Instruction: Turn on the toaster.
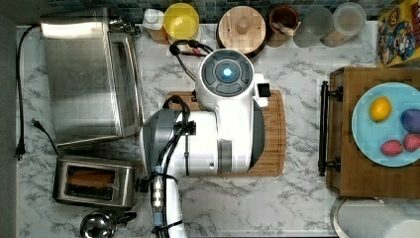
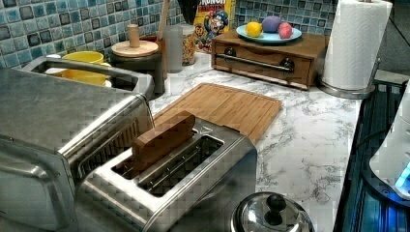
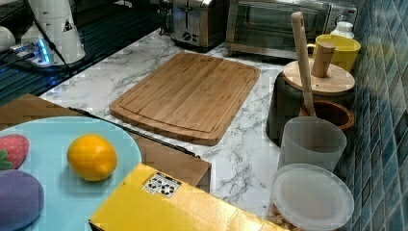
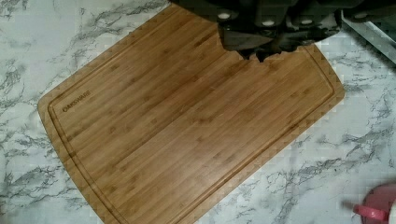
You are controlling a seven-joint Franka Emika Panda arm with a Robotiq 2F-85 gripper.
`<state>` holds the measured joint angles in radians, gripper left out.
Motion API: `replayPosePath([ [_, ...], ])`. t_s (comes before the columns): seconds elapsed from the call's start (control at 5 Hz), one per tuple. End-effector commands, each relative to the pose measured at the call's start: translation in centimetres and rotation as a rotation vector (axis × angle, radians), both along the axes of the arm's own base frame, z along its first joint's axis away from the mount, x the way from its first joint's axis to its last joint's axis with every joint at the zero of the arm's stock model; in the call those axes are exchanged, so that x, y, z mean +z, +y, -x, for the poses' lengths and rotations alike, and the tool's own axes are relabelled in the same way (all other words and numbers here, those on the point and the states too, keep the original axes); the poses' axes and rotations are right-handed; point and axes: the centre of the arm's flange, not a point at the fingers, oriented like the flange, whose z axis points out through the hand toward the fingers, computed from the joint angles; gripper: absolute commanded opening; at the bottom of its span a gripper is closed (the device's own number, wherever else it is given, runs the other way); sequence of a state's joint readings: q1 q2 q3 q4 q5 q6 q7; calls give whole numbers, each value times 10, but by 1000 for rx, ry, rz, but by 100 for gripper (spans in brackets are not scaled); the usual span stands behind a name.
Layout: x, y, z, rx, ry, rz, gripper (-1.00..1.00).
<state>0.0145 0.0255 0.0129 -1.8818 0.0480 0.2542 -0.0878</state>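
Note:
The toaster (image 1: pixel 94 186) is a small steel pop-up model at the top view's lower left, with a brown slice of bread (image 2: pixel 162 137) standing up out of one slot. The same toaster (image 3: pixel 192 19) stands at the far end of the counter in the right view. My white arm (image 1: pixel 223 124) hovers over the bamboo cutting board (image 1: pixel 272 129), to the top view's right of the toaster. In the wrist view my gripper (image 4: pixel 261 53) is shut, holds nothing, and hangs above the cutting board (image 4: pixel 187 130), well apart from the toaster.
A large steel toaster oven (image 1: pixel 84 74) stands close beside the toaster. A pot lid (image 1: pixel 99 224) lies near the toaster's front. Jars and a yellow bowl (image 1: pixel 181 21) line the back wall. A wooden drawer box (image 1: pixel 346 163) carries a blue plate (image 1: pixel 366 129) of fruit.

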Motion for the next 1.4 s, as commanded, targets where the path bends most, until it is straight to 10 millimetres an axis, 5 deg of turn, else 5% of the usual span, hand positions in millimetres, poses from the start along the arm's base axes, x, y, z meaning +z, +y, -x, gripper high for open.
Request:
replayPosePath([
  [0.2,-1,0,0,19,-2,-2,-100],
  [0.8,-39,71,39,275,-17,-93,-100],
  [1.4,-64,104,97,360,-20,-160,-100],
])
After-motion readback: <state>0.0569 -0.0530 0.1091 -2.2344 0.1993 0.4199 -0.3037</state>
